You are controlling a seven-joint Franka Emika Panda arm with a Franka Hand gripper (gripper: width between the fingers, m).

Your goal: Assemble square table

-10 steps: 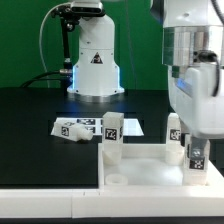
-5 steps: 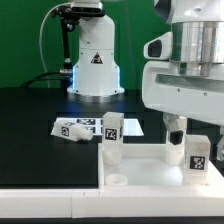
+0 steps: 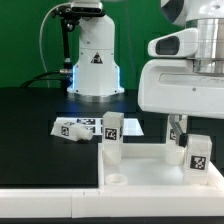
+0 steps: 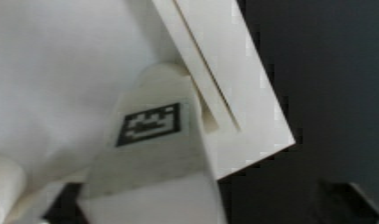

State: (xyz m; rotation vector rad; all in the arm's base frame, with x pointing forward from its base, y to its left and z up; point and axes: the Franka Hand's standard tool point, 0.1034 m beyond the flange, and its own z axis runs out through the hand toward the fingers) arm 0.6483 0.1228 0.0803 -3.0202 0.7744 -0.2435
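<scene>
The white square table top (image 3: 150, 172) lies at the front on the exterior view's right. Tagged white legs stand in its corners: one on the left (image 3: 111, 136), one on the front right (image 3: 198, 156). A loose leg (image 3: 72, 128) lies on the black table behind it. My gripper (image 3: 188, 127) hangs from the big white hand directly over the front right leg. In the wrist view, that leg (image 4: 159, 150) stands upright beside the top's raised rim (image 4: 221, 70). My gripper (image 4: 200, 206) straddles it, open, with a dark gap between the leg and one finger (image 4: 351, 205).
The arm's white base (image 3: 95, 60) stands at the back on the black table (image 3: 30, 120). A white ledge (image 3: 50, 176) runs along the front left, beside the table top. What may be a third leg (image 3: 176, 130) stands behind the hand.
The hand has turned about its upright axis over the front right leg and now shows its broad side. The legs and the table top have not moved.
</scene>
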